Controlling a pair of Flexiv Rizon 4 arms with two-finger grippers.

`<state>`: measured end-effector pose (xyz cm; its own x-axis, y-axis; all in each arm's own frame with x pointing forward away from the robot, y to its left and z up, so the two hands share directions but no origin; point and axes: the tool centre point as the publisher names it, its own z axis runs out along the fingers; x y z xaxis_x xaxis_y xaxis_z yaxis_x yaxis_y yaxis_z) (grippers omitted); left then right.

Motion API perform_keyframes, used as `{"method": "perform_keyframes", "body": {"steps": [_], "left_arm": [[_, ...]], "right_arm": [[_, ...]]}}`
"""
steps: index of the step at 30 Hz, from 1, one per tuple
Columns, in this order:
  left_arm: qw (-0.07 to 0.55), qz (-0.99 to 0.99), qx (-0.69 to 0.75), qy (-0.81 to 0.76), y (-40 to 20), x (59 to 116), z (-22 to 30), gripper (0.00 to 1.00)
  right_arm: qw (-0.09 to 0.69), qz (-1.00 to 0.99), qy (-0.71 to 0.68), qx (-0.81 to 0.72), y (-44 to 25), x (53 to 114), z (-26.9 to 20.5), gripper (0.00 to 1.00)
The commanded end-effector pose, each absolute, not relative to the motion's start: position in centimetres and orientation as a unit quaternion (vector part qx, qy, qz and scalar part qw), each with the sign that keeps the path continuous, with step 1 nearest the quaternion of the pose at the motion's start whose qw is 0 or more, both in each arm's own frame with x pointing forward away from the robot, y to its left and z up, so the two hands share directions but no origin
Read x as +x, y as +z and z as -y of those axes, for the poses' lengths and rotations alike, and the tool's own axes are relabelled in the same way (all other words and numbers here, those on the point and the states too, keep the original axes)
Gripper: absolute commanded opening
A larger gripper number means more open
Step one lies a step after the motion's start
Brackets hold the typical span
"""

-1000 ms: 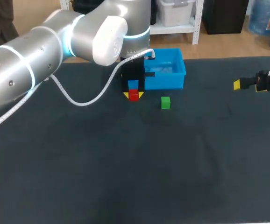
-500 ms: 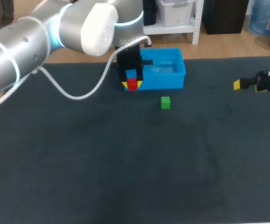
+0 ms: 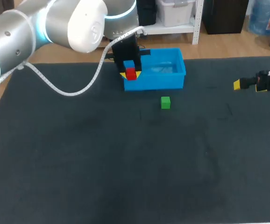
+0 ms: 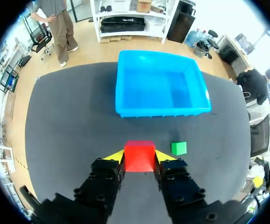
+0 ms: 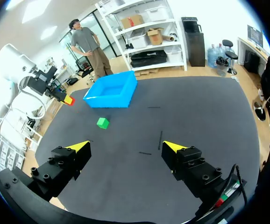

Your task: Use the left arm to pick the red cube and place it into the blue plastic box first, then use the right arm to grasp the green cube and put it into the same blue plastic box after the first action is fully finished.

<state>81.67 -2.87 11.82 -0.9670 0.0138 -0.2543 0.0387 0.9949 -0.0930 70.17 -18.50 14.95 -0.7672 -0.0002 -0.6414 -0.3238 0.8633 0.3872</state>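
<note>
The table (image 3: 125, 177) is covered by a dark, matte mat, and its near half carries nothing but the mat's faint scuffs. Further back, about the middle, the green cube (image 3: 165, 102) sits flat on the mat, just short of the blue plastic box (image 3: 160, 83) and apart from it. The box stands at the table's far edge, open side up.

The left arm (image 3: 27, 28) comes in from the far left corner, a white cable (image 3: 74, 91) looping under it. The left gripper (image 3: 131, 74) points down at the box's near left corner, its yellow tips clamped on the red cube (image 3: 131, 73), one on each side. The cube is clear of the mat and not in the box.

The right gripper (image 3: 249, 86) hangs at the right side, well apart from both cubes and the box.

The left wrist view shows the grip most plainly: the red cube (image 4: 139, 156) fills the gap between the tips, the box (image 4: 163, 112) lies ahead with nothing inside it, and the green cube (image 4: 179, 148) is just beside the gripper. Only the right wrist view shows that arm's fingers (image 5: 79, 146) spread wide with nothing between them. It also shows a few short dark marks (image 5: 160, 139) on the mat ahead, and the held cube (image 5: 69, 100) in the air beside the box rather than over it.
</note>
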Motion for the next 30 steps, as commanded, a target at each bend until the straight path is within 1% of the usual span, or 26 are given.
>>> {"method": "perform_keyframes", "body": {"steps": [1, 11, 30], "left_arm": [[0.138, -0.989, 0.018, -0.051, 12.5, 81.7, 2.8, 0.0], [0.164, -0.985, 0.03, -0.048, 14.1, 84.6, 3.6, 0.0], [0.194, -0.98, 0.024, -0.042, 15.8, 91.0, 5.0, 0.0]], "right_arm": [[0.329, -0.907, 0.246, -0.089, 15.0, 70.1, 18.5, 1.0], [0.329, -0.907, 0.246, -0.089, 15.0, 70.1, 18.5, 1.0], [0.329, -0.907, 0.246, -0.089, 15.0, 70.1, 18.5, 1.0]]}}
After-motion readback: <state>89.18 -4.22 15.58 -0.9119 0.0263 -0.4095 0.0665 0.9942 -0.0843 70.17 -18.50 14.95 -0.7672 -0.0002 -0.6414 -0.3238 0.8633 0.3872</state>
